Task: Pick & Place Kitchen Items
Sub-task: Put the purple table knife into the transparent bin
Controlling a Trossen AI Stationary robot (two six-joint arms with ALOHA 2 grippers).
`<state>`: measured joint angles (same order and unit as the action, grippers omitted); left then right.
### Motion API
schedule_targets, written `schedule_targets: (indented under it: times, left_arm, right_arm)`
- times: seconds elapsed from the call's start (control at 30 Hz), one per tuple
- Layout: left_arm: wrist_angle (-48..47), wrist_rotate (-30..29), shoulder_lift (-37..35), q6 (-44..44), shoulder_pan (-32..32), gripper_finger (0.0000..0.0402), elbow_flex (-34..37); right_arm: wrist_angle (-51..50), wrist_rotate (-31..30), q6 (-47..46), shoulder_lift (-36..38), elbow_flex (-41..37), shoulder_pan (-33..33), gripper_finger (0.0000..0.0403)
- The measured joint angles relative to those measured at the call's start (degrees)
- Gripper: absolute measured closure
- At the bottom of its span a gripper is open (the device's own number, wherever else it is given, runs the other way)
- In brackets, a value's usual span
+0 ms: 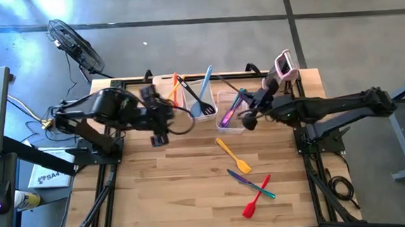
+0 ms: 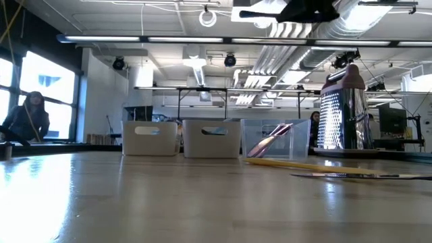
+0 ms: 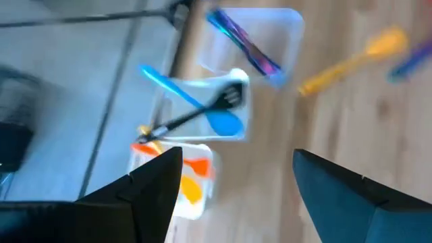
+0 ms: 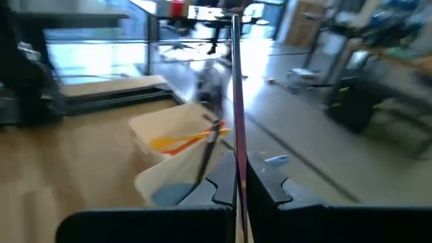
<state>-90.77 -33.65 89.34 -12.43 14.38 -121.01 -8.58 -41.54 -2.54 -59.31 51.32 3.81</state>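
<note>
Purple spatula (image 4: 237, 101) — your right gripper (image 1: 247, 113) pinches it over the clear tub (image 1: 229, 110); left gripper (image 1: 158, 128) gapes wide, empty.

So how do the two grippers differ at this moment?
The left gripper hangs over bare table in front of the tubs; the right gripper is at the rightmost tub. The left's jaws are wide open and empty; the right's are shut on a purple utensil. Both are dark, two-fingered.
</note>
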Motion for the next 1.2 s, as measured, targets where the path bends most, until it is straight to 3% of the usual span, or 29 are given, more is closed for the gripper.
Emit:
schedule_targets:
  times: [0.2,0.33,0.4,0.53,0.8,1.03,1.2]
  left_arm:
    - [1.53,-4.32,-9.41,-6.16,2.87,0.0126,9.19]
    - [1.74,-7.67,-15.98,-13.23,4.96,0.0126,19.2]
    - [4.34,-8.18,-19.29,-15.02,5.3,0.0126,24.53]
    - [13.08,-6.99,-25.4,-15.2,5.28,0.0126,35.53]
    - [30.71,-5.71,-32.96,-10.66,5.15,0.0126,52.76]
    - [36.34,-4.28,-34.76,-10.81,5.15,0.0126,60.39]
    - [37.58,-4.22,-34.77,-10.79,5.15,0.0126,61.4]
  right_arm:
    - [16.08,18.26,-7.14,7.74,-13.52,-11.17,0.0399]
    - [39.89,28.76,-13.16,9.81,-25.89,-17.11,0.0399]
    - [50.28,31.1,-16.31,8.61,-30.45,-18.72,0.0399]
    - [60.33,29.22,-19.92,3.54,-35.18,-18.47,0.0399]
    - [75.08,24.91,-22.71,-12.23,-35.21,-13.53,0.0399]
    - [70.25,19.03,-30.72,-19.24,-35.21,-13.29,0.0399]
    - [69.15,15.27,-32.82,-21.27,-35.21,-13.18,0.0399]
